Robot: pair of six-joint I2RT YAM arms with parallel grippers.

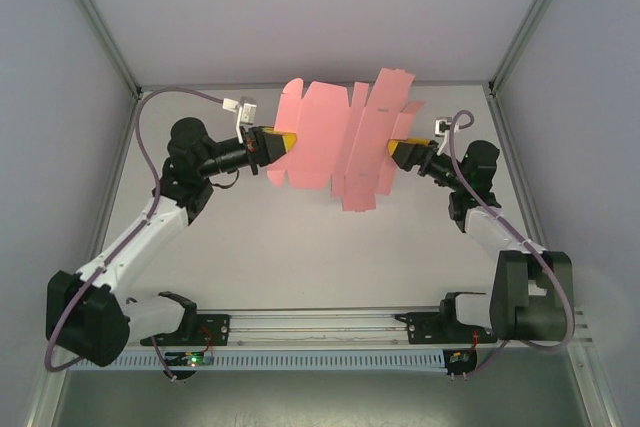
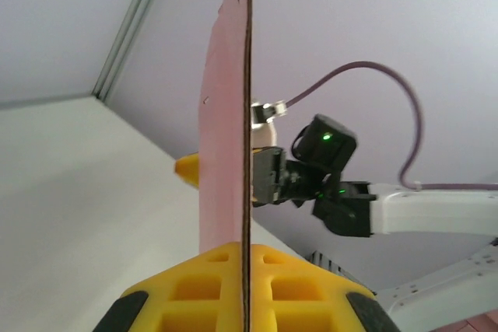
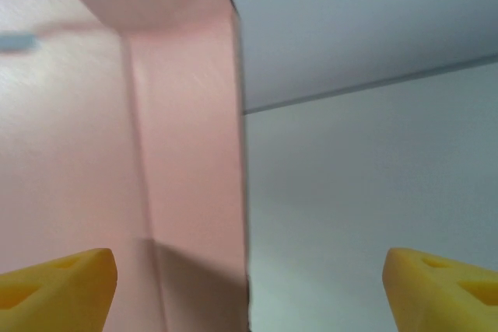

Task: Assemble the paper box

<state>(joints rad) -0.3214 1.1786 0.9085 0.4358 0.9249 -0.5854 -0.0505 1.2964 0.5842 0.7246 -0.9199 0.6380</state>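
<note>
The paper box is a flat pink die-cut sheet with flaps, held up in the air above the table. My left gripper is shut on its left edge. In the left wrist view the yellow fingers pinch the card, which I see edge-on. My right gripper sits at the sheet's right edge. In the right wrist view it is open, its fingers wide apart, with a creased pink panel between them nearer the left finger. One yellow finger of the right gripper shows past the card.
The white table lies below the sheet. Grey enclosure walls and metal posts surround it. A rail with the arm bases runs along the near edge. A purple cable loops off the right wrist.
</note>
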